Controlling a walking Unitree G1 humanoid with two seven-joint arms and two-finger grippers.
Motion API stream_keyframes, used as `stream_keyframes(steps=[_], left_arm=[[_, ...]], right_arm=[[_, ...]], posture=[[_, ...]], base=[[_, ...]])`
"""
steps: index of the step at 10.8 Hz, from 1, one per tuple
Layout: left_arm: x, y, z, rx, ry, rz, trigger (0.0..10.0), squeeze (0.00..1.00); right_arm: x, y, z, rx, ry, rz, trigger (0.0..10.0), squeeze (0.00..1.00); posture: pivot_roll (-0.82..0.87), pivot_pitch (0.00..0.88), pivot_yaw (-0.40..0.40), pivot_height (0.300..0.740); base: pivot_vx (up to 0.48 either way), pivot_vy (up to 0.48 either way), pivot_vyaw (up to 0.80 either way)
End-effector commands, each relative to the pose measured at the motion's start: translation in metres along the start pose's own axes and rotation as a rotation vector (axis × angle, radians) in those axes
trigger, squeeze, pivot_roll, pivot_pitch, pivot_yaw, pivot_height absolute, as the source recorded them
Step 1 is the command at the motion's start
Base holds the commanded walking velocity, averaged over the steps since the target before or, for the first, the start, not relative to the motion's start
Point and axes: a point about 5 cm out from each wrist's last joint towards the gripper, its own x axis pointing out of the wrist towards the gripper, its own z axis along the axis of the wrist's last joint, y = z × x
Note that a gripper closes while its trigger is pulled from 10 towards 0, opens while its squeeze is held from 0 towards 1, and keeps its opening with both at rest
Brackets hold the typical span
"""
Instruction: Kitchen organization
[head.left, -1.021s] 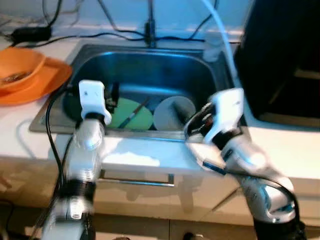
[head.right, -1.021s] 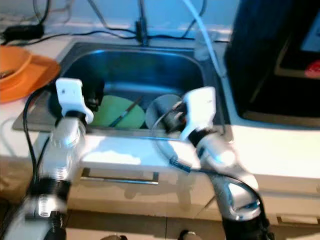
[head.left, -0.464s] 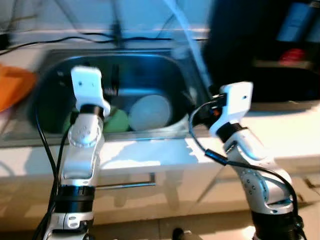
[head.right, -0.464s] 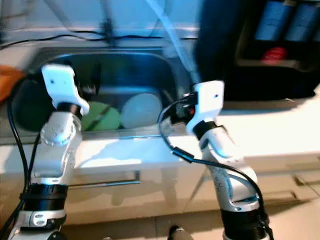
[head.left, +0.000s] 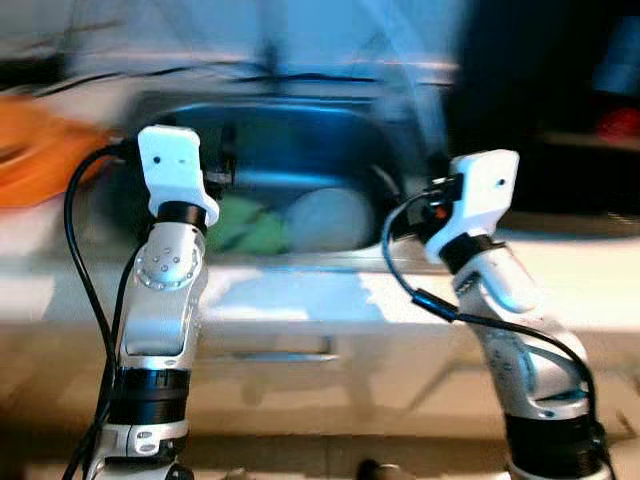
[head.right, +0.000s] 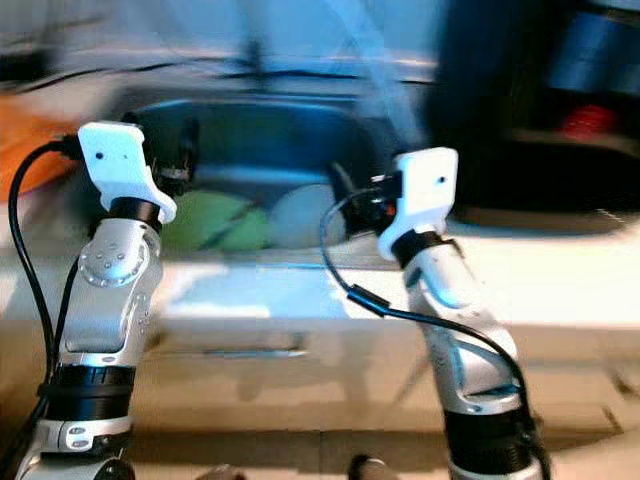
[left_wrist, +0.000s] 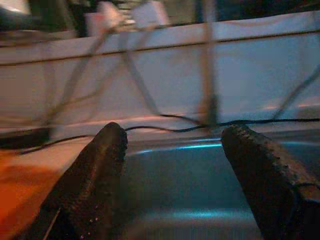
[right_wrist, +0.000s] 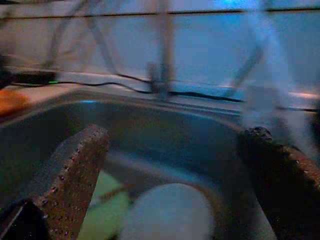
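Both arms were raised in front of a steel sink (head.left: 300, 125) set in a pale counter (head.left: 300, 300), and the head views were smeared by motion, so fine detail was poor. The left gripper (left_wrist: 172, 165) hovered at the near left part of the basin, its two black fingers (left_wrist: 95, 175) spread wide apart with nothing between them; past them lay the far wall of the sink, a dark cable along the back ledge and the pale wall behind. The right gripper (right_wrist: 175, 185) hung over the near right rim of the basin, likewise spread wide and holding nothing. Down in the sink, a white dish (right_wrist: 167, 212) lay on the floor of the basin, below and between the right gripper's fingers (right_wrist: 75, 175) but apart from them, and a green plate (head.left: 245, 225) lay just beside it on the left, nearer the left arm. Something thin and dark seemed to rest across the green plate (right_wrist: 107, 202), perhaps a utensil, though the blur left that unsure. A faucet stem (right_wrist: 162, 75) rose from the back ledge of the sink. On the counter to the left sat an orange shape (head.left: 40, 150), and a large dark appliance (head.right: 540, 110) stood on the counter to the right.
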Motion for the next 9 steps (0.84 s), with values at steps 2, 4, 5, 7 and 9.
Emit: stream_keyframes(steps=[2,4,5,7,9], left_arm=[[0.003,0.001,0.001,-0.004,0.01,0.002,10.0,0.0],[0.008,0.002,0.0,0.002,0.015,0.001,10.0,0.0],[0.011,0.002,0.001,0.003,0.016,0.005,10.0,0.0],[0.012,0.001,0.001,0.0,0.021,0.006,10.0,0.0],[0.013,0.001,-0.001,0.004,0.028,0.005,10.0,0.0]], right_arm=[[0.001,-0.007,0.004,-0.016,-0.028,-0.04,10.0,0.0],[0.001,-0.011,0.006,-0.016,-0.044,-0.067,10.0,0.0],[0.001,-0.013,0.008,-0.015,-0.057,-0.083,10.0,0.0],[0.001,-0.016,0.009,-0.013,-0.068,-0.099,10.0,0.0],[0.001,-0.018,0.009,-0.014,-0.076,-0.113,10.0,0.0]], posture=[[-0.06,0.045,0.004,0.74],[-0.07,0.035,0.002,0.74],[-0.07,0.032,0.004,0.74],[-0.07,0.031,0.007,0.74],[-0.07,0.032,0.007,0.74]], base=[[0.0,0.174,0.0],[0.0,0.48,0.0],[0.0,0.48,0.0],[0.0,0.48,0.0],[0.0,0.48,0.0]])
